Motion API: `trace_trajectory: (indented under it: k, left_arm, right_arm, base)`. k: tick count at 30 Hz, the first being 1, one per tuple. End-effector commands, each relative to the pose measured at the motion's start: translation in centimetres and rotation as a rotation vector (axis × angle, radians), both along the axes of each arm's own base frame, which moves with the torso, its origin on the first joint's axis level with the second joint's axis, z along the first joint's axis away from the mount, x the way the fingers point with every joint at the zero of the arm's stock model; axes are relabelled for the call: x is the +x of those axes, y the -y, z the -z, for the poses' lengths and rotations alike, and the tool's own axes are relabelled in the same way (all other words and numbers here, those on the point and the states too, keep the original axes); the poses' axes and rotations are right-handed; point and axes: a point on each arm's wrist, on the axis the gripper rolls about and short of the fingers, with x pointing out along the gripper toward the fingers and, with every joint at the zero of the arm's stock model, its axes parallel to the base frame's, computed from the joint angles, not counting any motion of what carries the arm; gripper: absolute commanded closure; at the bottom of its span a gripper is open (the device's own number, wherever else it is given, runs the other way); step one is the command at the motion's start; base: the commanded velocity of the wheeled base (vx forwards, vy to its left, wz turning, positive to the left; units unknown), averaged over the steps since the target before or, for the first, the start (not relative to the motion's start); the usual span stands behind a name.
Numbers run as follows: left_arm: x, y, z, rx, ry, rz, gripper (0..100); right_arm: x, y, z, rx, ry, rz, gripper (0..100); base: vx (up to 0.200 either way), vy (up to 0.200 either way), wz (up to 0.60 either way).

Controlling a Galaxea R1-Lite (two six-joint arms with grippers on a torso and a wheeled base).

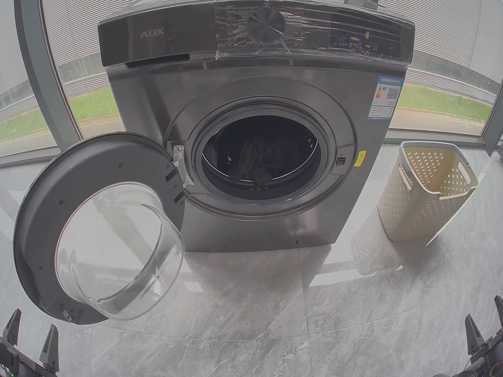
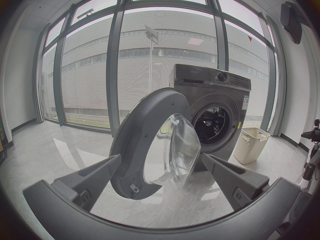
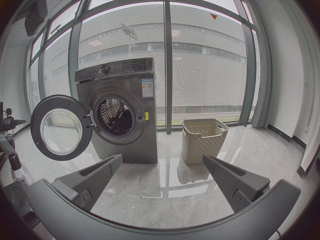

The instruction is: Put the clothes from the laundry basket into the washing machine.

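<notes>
The washing machine (image 1: 251, 132) stands on the grey marble floor (image 1: 314, 310) with its back to the tall windows (image 1: 445, 53). Its round door (image 1: 99, 226) is swung fully open to the robot's left, hinged at the left edge of the opening, with the clear bowl of its window turned out toward the room. Through the open mouth of the drum I can see dark clothes (image 1: 262, 158) lying in a heap at the bottom, inside the machine (too shadowed to tell how many pieces there are).

The laundry basket (image 1: 427, 189) sits on the floor to the robot's right of the machine. It is cream plastic with perforated walls, upright, near the machine's front corner but apart from it.

Both arms are low and well back from the machine. The left gripper (image 1: 32, 321) sits on the door's side with its two dark fingers spread wide and nothing between them. From its own wrist camera the open door lies ahead, between the fingers. The right gripper (image 1: 483, 310) is over on the basket's side, its fingers likewise spread wide and holding nothing. Its wrist camera looks out across bare floor, with the machine and the basket side by side beyond.
</notes>
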Motion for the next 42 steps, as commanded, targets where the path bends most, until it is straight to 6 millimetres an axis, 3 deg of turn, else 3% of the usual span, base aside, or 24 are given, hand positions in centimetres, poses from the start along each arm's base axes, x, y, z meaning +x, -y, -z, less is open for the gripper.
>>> trace_trajectory:
  k: [1,7,20,35,42]
  left_arm:
    - [0.04,0.0,0.51,0.0,-0.005,-0.001,0]
    - [0.04,0.0,0.51,0.0,-0.005,-0.001,0]
    - [0.04,0.0,0.51,0.0,-0.005,0.001,0]
    - [0.04,0.0,0.52,0.001,-0.007,0.001,0]
    - [0.04,0.0,0.51,0.003,-0.005,0.004,0]
  right_arm:
    - [-0.02,0.0,0.37,0.0,0.0,0.004,0]
    - [-0.02,0.0,0.37,0.0,0.0,0.003,0]
    - [-0.02,0.0,0.35,0.0,0.002,0.0,0]
    - [-0.02,0.0,0.35,0.0,0.002,0.0,0]
    - [-0.02,0.0,0.35,0.0,0.002,0.0,0]
  base:
    - [0.0,0.0,0.0]
    - [0.0,0.0,0.5]
    - [0.0,0.0,0.0]
    - [0.0,0.2,0.0]
    - [0.0,0.0,0.0]
